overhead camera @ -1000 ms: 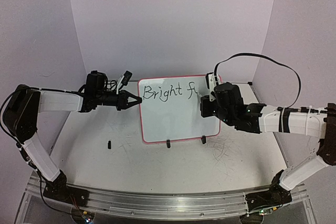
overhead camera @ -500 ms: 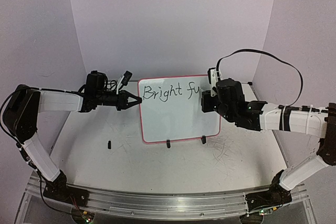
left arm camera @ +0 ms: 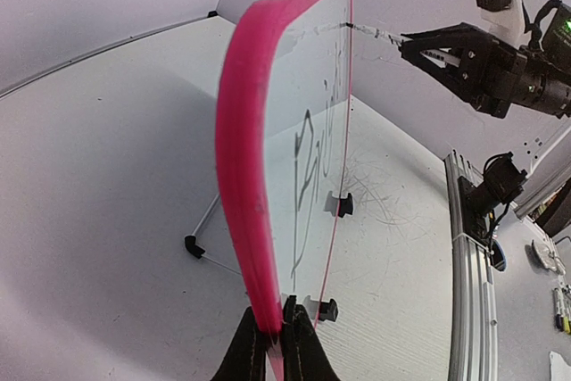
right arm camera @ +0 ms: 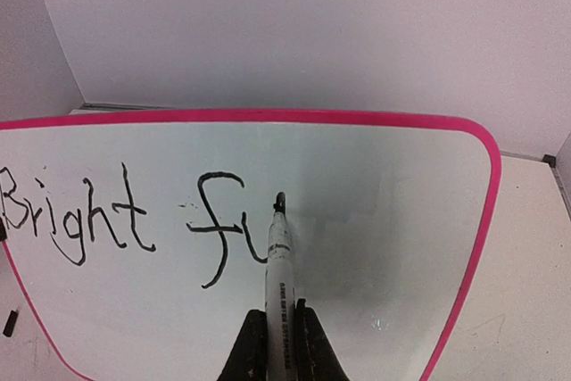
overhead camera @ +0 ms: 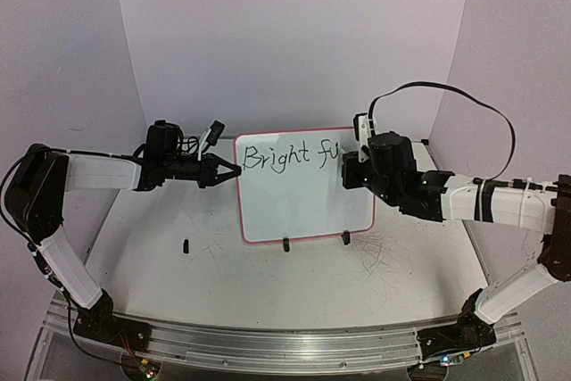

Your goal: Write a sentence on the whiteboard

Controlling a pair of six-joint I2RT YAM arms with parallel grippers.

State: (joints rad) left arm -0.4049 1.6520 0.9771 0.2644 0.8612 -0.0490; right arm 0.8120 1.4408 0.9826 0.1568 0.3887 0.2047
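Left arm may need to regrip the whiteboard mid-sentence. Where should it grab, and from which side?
Pinch the whiteboard by the pink frame of its left edge, coming from the left, jaws either side of the panel. It stands upright, and the marker works the right half.

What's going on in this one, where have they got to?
The left gripper is clamped on the pink edge of the whiteboard, which stands upright on the table. The right gripper holds a marker with its tip against the board. The sentence is only partly written: it reads "Bright fu", and the marker tip sits at the end of the u.
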